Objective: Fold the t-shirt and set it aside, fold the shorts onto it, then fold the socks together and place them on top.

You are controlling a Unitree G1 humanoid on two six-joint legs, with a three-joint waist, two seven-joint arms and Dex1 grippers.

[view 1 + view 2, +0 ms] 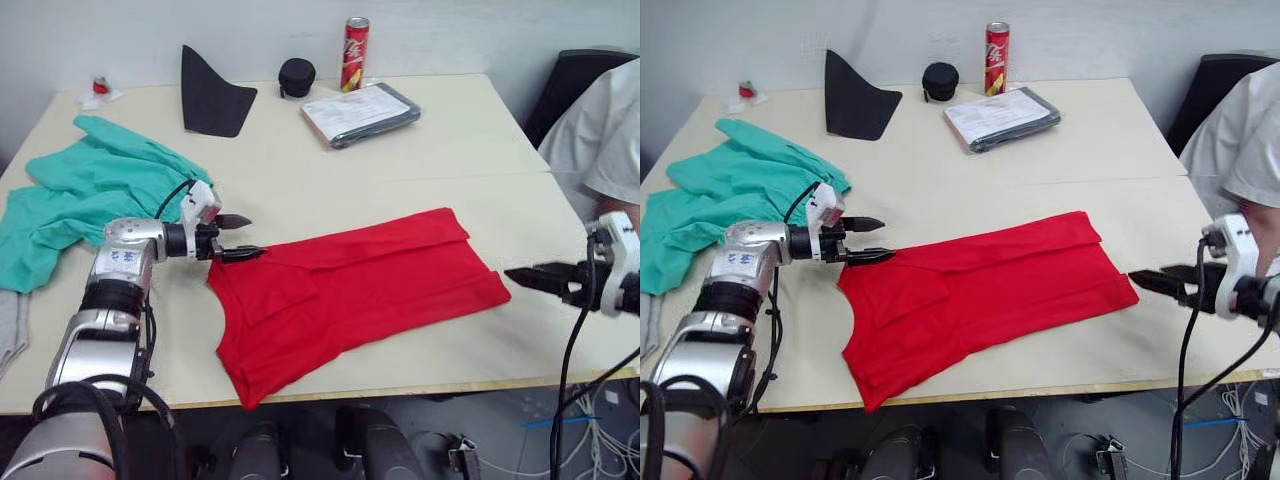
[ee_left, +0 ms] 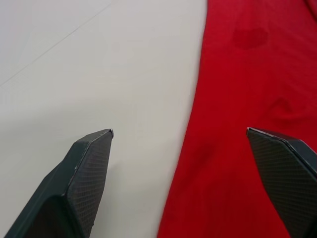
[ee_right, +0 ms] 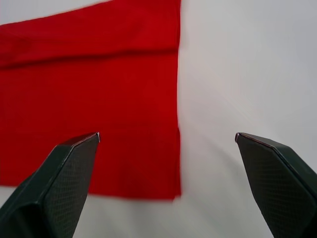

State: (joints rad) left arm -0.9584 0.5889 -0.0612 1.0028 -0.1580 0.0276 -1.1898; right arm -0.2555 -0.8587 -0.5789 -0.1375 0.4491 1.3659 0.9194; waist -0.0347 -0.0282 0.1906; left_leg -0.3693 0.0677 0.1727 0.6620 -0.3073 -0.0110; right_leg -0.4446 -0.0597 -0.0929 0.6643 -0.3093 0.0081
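Note:
The red t-shirt [image 1: 350, 290] lies flat near the table's front edge, its sides folded in to a long band running left to right. My left gripper [image 1: 245, 237] is open at the shirt's far left corner, one finger over the cloth edge and one over bare table; the left wrist view shows the gripper [image 2: 179, 133] straddling that edge. My right gripper [image 1: 520, 277] is open just off the shirt's right end, facing its corner [image 3: 173, 163]. The teal shorts [image 1: 90, 195] lie crumpled at the far left. A grey sock [image 1: 10, 330] peeks in at the left border.
At the back of the table [image 1: 440, 170] are a black pointed fabric piece [image 1: 210, 95], a round black case [image 1: 296, 76], a red can [image 1: 355, 55] and a flat wrapped packet [image 1: 360, 113]. A person in white [image 1: 600, 130] sits at the right.

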